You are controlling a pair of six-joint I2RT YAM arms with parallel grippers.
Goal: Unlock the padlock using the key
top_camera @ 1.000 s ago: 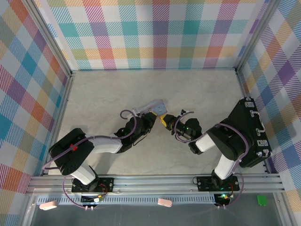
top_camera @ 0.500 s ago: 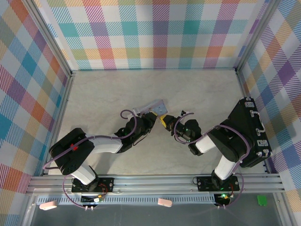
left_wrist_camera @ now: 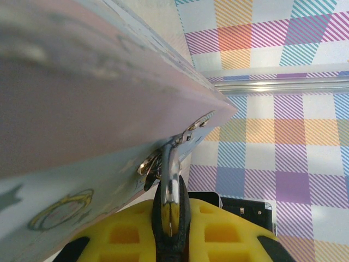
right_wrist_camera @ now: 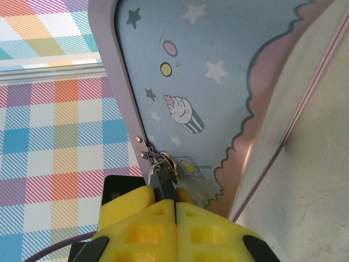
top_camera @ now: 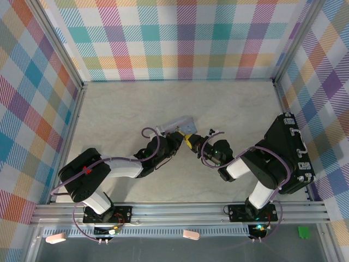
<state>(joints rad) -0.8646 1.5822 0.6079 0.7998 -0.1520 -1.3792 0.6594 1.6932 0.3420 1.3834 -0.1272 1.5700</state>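
1. Now, on the left, the left gripper [top_camera: 175, 136] is reaching toward the near edge of the pale blue tin [top_camera: 178, 123], which is lying near the middle of the table [top_camera: 234, 109].
2. Its yellow fingers [left_wrist_camera: 114, 234] are clamping the padlock [left_wrist_camera: 170, 218], a dark body sitting between them. The silver shackle [left_wrist_camera: 173, 174] is running up from it through the small hasp [left_wrist_camera: 196, 123] on the tin's rim.
3. Further right, the right gripper [top_camera: 191, 142] is coming in from the other side, its tips just beside the left one's.
4. Its yellow pads [right_wrist_camera: 202, 224] are pressing together on the key [right_wrist_camera: 162, 184], a thin sliver that is poking out toward the hasp. Whether it is sitting in the keyhole cannot be told.
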